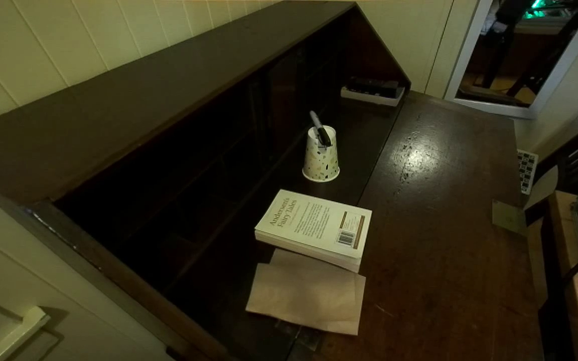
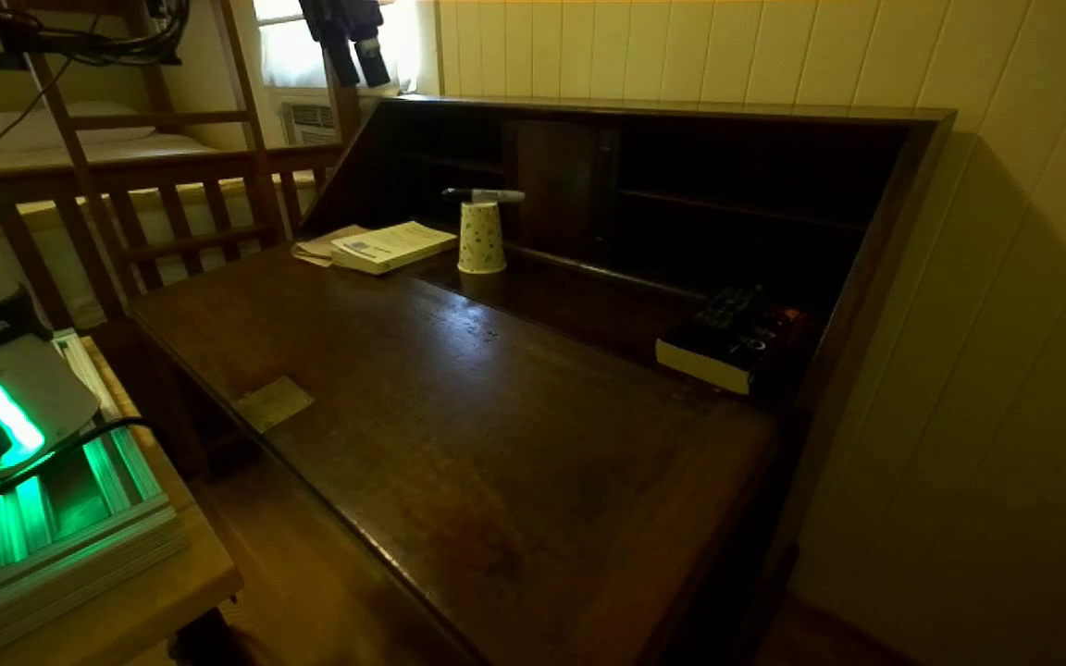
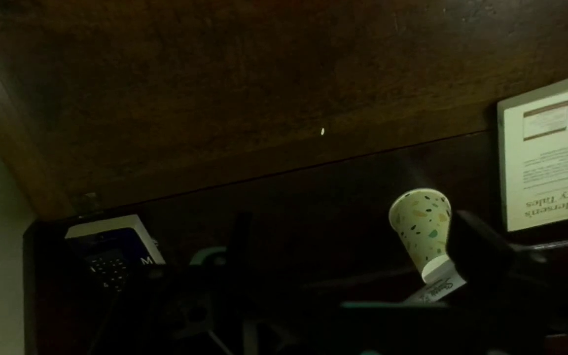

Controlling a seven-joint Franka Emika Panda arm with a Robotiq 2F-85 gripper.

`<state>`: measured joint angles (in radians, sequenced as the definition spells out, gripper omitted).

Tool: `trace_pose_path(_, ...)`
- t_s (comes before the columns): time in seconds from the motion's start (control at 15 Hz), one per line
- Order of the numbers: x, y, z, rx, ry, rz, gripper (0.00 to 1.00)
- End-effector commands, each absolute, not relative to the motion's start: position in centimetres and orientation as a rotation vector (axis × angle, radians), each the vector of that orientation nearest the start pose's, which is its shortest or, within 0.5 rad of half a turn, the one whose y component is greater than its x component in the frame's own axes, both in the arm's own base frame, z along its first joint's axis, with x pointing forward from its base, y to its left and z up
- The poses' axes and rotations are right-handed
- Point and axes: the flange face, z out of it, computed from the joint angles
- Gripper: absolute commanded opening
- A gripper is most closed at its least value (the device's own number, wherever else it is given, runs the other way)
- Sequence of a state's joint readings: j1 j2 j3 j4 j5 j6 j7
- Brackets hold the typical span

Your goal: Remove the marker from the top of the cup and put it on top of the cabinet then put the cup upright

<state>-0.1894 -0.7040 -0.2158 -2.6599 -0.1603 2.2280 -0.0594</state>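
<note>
The cup (image 1: 321, 159) stands upside down on the desk surface, white with small coloured flecks. The marker (image 1: 320, 129), grey with a black cap end, lies across its upturned base. Both exterior views show the cup (image 2: 480, 240) and the marker (image 2: 489, 196). My gripper (image 3: 352, 236) is open and empty in the dark wrist view, above and apart from the cup (image 3: 423, 227). Its right finger hides part of the cup's side and of the marker (image 3: 437, 290). The dark brown cabinet has a flat top (image 1: 168, 95) and open compartments (image 2: 727, 240) behind the cup.
A white book (image 1: 314, 223) lies beside the cup, with brown paper (image 1: 309, 296) next to it. A dark thick book (image 2: 727, 342) lies at the cabinet's far end, also in the wrist view (image 3: 116, 251). A panelled wall (image 2: 1042, 305) stands behind the cabinet.
</note>
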Motion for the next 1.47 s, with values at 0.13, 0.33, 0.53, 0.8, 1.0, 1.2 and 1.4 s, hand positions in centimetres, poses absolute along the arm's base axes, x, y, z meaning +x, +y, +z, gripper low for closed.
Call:
trace_pose_path(0.13, 40.8, -14.8, 45.3, -3.114, 0.495, -0.463, 1.0)
trace_pose_path(0.33, 43.9, -14.0, 44.1, -3.118, 0.535, -0.464, 1.0)
trace_pose_path(0.53, 46.0, -12.5, 43.2, -3.115, 0.554, -0.429, 1.0)
trace_pose_path(0.8, 45.8, -12.1, 42.8, -3.137, 0.524, -0.414, 1.0)
trace_pose_path(1.0, 46.1, -12.2, 42.7, -3.136, 0.528, -0.413, 1.0)
trace_pose_path(1.2, 46.4, -11.6, 42.5, -3.135, 0.506, -0.417, 1.0)
trace_pose_path(1.4, 48.1, -9.5, 41.6, -3.117, 0.459, -0.446, 1.0)
